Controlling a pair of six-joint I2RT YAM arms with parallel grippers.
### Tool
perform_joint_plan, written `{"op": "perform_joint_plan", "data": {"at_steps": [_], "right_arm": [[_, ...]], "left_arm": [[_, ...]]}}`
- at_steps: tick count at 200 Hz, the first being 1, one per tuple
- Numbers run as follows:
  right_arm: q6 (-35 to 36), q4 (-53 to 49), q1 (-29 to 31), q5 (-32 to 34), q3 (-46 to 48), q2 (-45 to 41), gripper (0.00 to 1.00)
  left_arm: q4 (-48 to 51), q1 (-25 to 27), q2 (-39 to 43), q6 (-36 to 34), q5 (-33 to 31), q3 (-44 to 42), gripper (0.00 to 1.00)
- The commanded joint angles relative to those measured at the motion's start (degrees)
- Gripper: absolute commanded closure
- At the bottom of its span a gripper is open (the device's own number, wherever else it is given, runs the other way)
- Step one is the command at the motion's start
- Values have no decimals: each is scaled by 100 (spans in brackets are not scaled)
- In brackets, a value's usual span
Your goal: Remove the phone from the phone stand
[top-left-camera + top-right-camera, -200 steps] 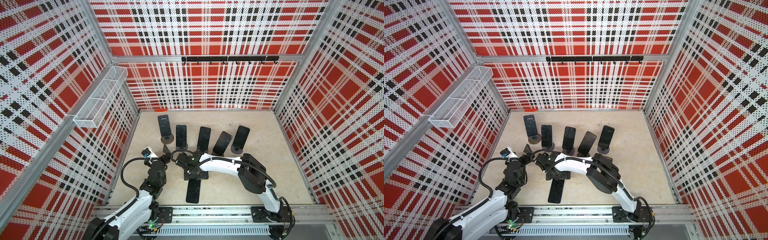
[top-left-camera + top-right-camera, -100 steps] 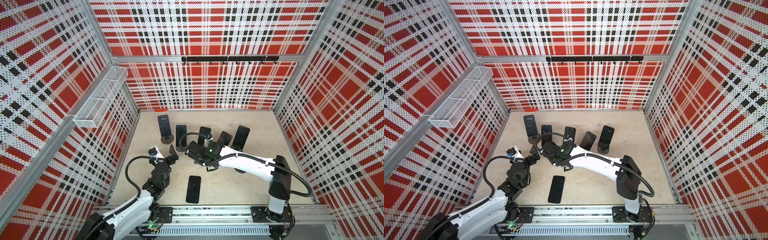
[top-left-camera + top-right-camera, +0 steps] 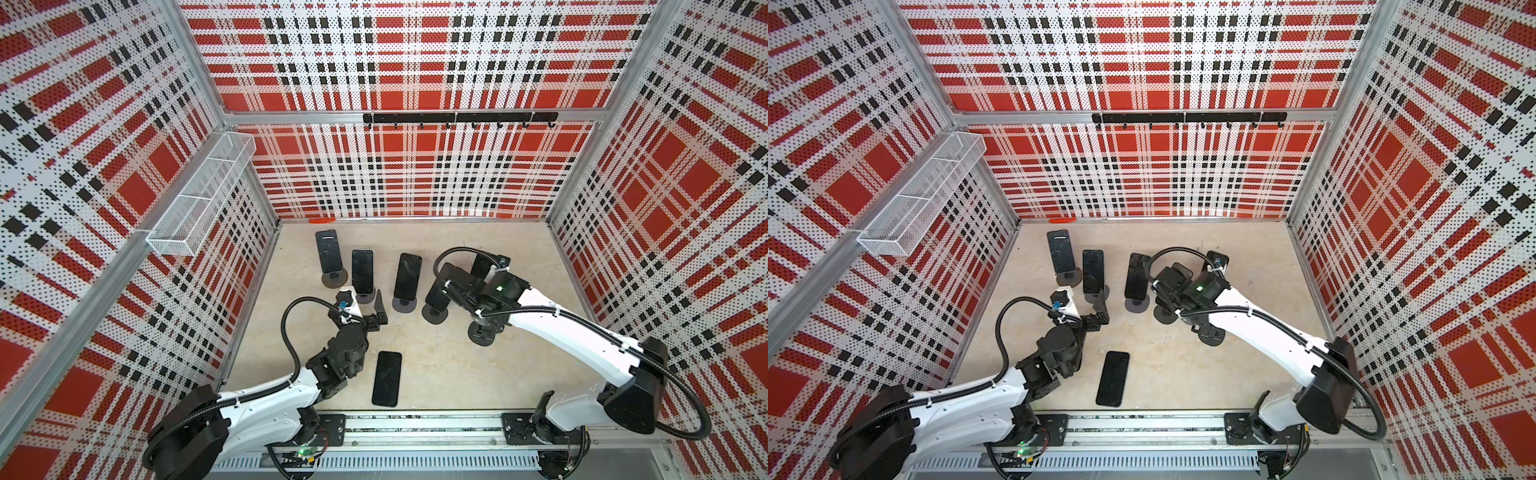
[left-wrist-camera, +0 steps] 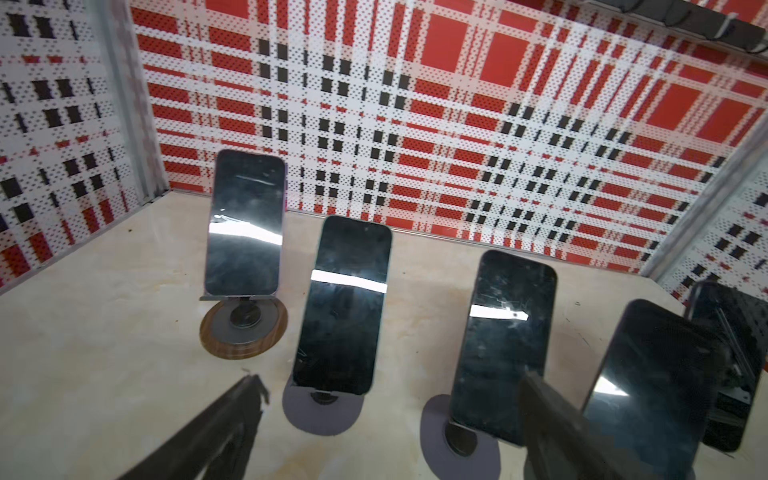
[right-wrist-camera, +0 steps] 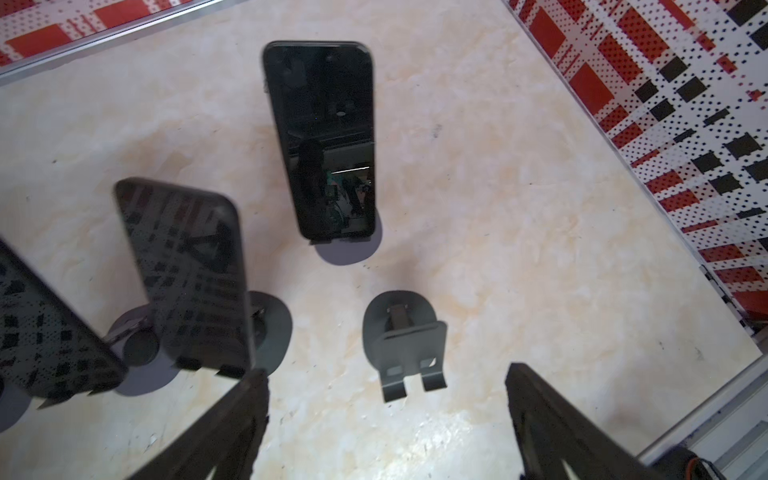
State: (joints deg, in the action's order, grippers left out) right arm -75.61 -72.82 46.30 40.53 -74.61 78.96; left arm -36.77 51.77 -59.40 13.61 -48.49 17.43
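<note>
Right gripper (image 5: 386,372) poised over the table (image 5: 478,187), jaws spread wide, nothing between them! Just ahead of its fingertips, roughly centred in the gap, sits the empty stand (image 5: 405,345), hooks bare, untouched. Further out beyond that stand, an upright phone (image 5: 322,141) leans on its own round base. Just outside one finger (image 5: 232,415) there's another propped phone (image 5: 187,274), very close, though whether they touch I can't tell.

Over to the left gripper (image 4: 390,380): also wide open, holding nothing, well above the table and facing the row of phones. Dead ahead, in line with the gap, a middle phone (image 4: 343,305) stands on a grey base. Outside one finger and further off is the phone on the wood-rimmed stand (image 4: 245,222), and the opposite finger (image 4: 557,428) overlaps a scratched phone (image 4: 505,345) in the wrist view.

And the flat phone (image 3: 386,378), seen in a top view, lies on the table off any stand, behind both grippers toward the arm bases, well apart from either
</note>
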Motion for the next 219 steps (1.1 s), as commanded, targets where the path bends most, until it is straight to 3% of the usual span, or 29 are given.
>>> {"op": "perform_joint_plan", "data": {"at_steps": [1,49,193,219], "right_arm": [[514,502,-470,-460,540,-650,8],[1307,1099,-912,-940,1531,-1216,1],[2170,2269,-1185,-2003,1942,-141,0],[2310,2425,-1251,-1934,2127,-11,0]], "left_arm": [[-126,181,-396,-279,-171,243,2],[-637,309,-542,-292,-150,118,2],[-1091,316,-540,-683,-279,-88,2],[-1088,324,-392,-675,-295,-138,2]]}}
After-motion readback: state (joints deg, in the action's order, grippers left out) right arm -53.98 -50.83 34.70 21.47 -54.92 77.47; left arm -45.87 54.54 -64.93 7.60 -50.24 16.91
